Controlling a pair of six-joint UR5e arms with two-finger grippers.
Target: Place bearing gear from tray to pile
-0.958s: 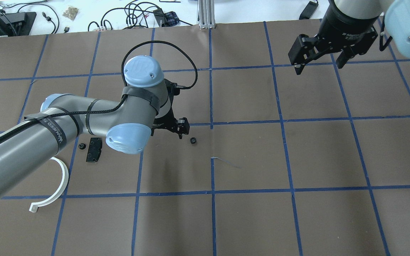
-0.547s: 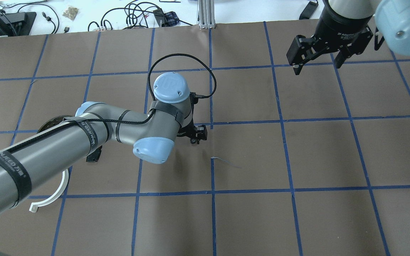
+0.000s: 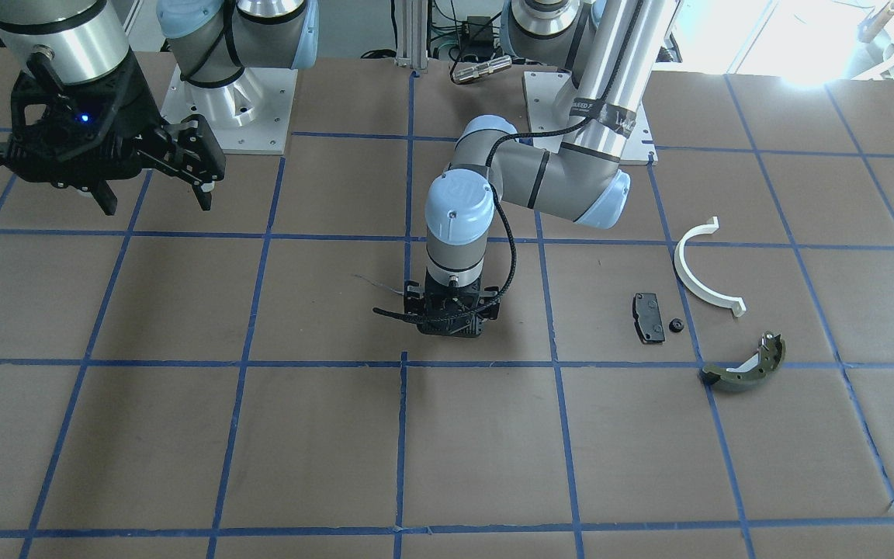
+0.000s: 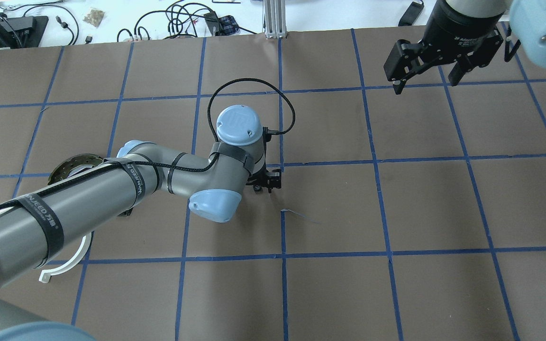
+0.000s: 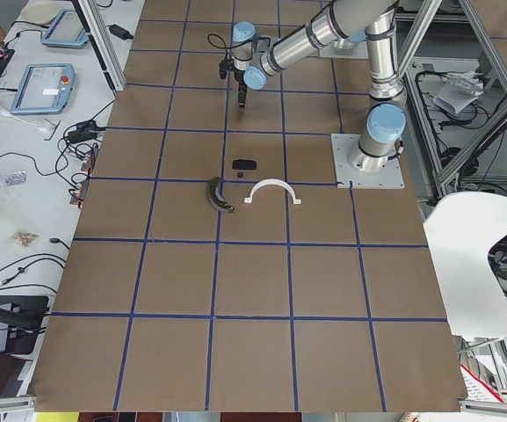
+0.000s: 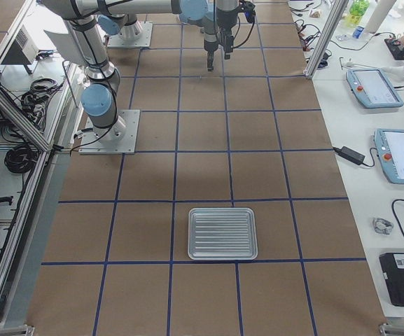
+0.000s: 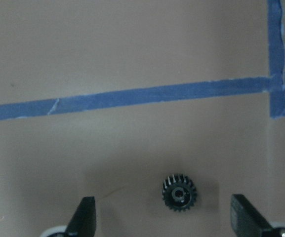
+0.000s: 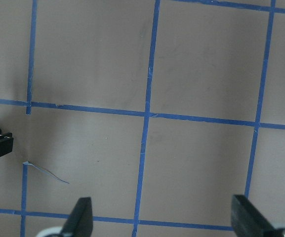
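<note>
Left wrist-mounted view looks straight down on the bearing gear (image 7: 179, 192), a small black toothed wheel lying flat on the brown table (image 4: 396, 213), a little nearer one finger than the other of the left end effector (image 7: 164, 219), whose jaws stand wide apart with nothing in them. Seen from overhead, that end effector (image 4: 266, 182) points down just beside a crossing of blue tape (image 4: 281, 164), and the gear shows as a dark speck at its edge. The gear is therefore not in the tray (image 6: 223, 233), which sits bare well away on the robot's right, nor yet with the pile (image 3: 648, 317): black plate (image 5: 245, 163), white half-ring (image 3: 707, 272), olive-green shoe (image 3: 746, 365) and another small gear (image 3: 677, 325) lie together well apart on the left side. The right end effector (image 4: 427, 85) hangs high over the far right of the table, jaws spread and empty. By my reading the step in hand is the pick-up by the left arm. Next it likely needs to shift slightly to centre the gear, come down to table level, close on the toothed rim, lift, then swing left to set the gear beside the plate. Because the gear is small and low, a shallow or off-centre closing could flick it away.
</note>
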